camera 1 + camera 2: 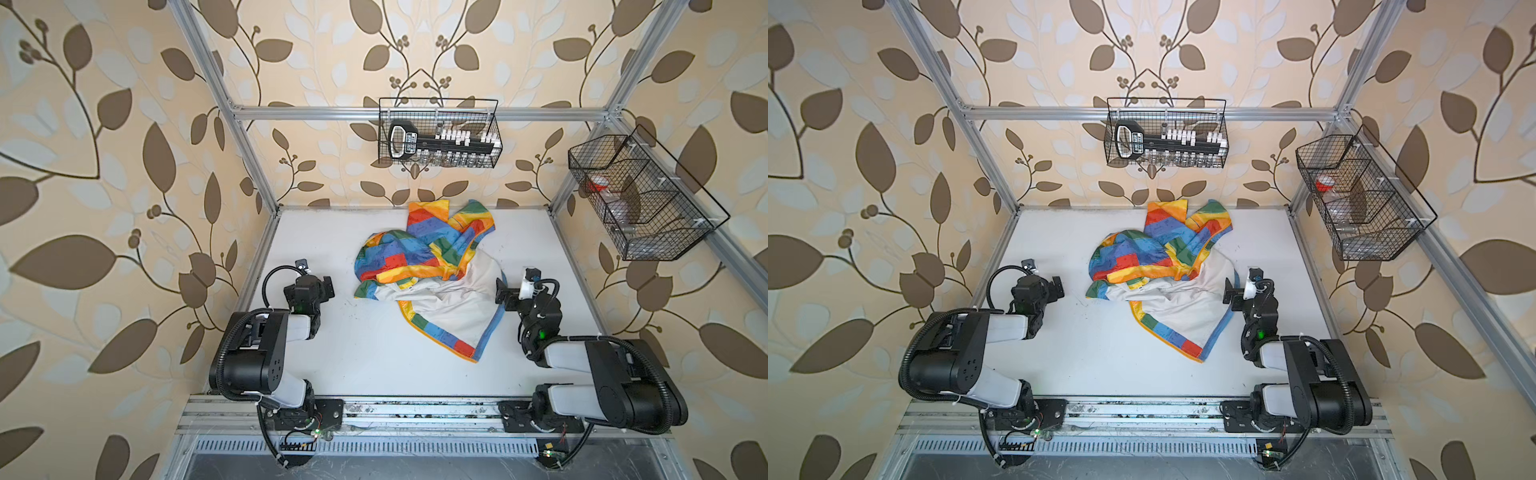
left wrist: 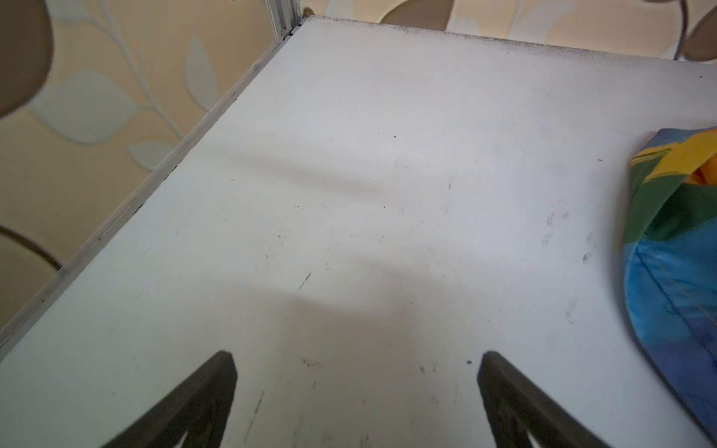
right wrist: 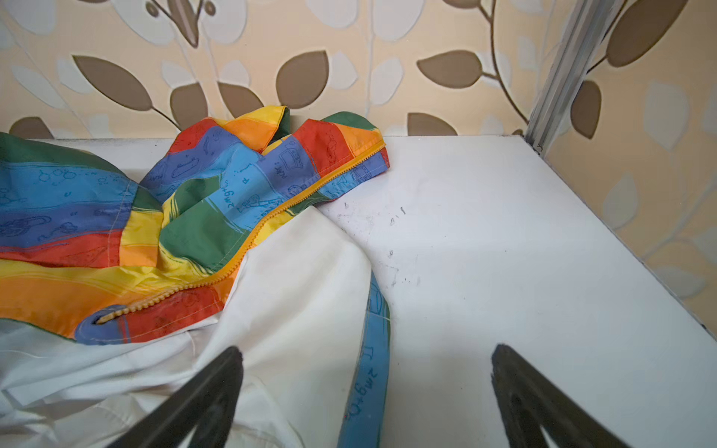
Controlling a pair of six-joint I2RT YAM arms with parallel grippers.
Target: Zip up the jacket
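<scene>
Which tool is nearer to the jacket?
Right. The right tool hangs over the edge of the jacket; the left tool is apart from it, over the table.

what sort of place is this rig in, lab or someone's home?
Most likely a lab robot cell dressed as a room: aluminium frame around a white table, left arm and right arm mounted on its front rail, leaf wallpaper as backdrop.
</scene>
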